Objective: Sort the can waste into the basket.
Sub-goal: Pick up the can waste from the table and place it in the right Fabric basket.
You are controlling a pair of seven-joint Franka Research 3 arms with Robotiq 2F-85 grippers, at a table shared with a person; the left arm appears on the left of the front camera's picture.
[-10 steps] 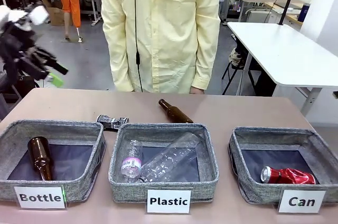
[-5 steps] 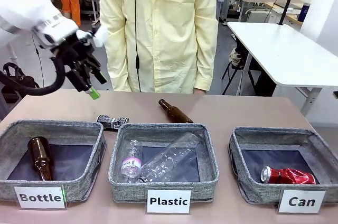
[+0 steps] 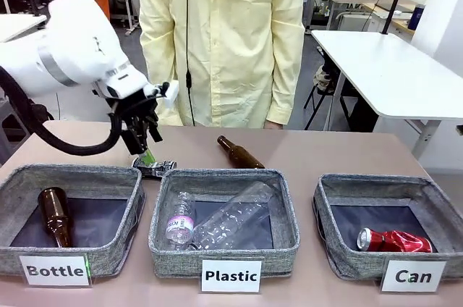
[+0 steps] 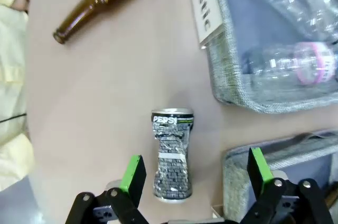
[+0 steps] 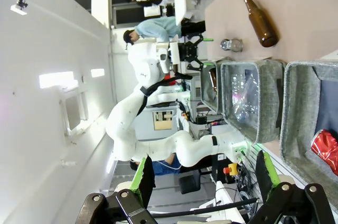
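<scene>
A crushed black can (image 3: pixel 153 167) with white print lies on the table behind the bins. My left gripper (image 3: pixel 147 149) hangs open just above it. In the left wrist view the black can (image 4: pixel 171 155) lies between the green pads, closer to the left pad (image 4: pixel 132 173), with nothing touching it. A crushed red can (image 3: pixel 394 240) lies inside the grey basket (image 3: pixel 340 253) labelled "Can" at the right. My right gripper (image 5: pixel 205 176) is open and holds nothing, well away from the basket (image 5: pixel 292 113) and the red can (image 5: pixel 326 147).
A brown bottle (image 3: pixel 240 153) lies loose on the table's far middle. The "Plastic" bin (image 3: pixel 286 245) holds clear bottles, and the "Bottle" bin (image 3: pixel 116 256) holds a brown bottle. A person in a yellow coat (image 3: pixel 221 39) stands at the far edge.
My left arm has swung in from the far left, moving right and down until its open gripper hangs over the black can. The cans and bottles have not moved.
</scene>
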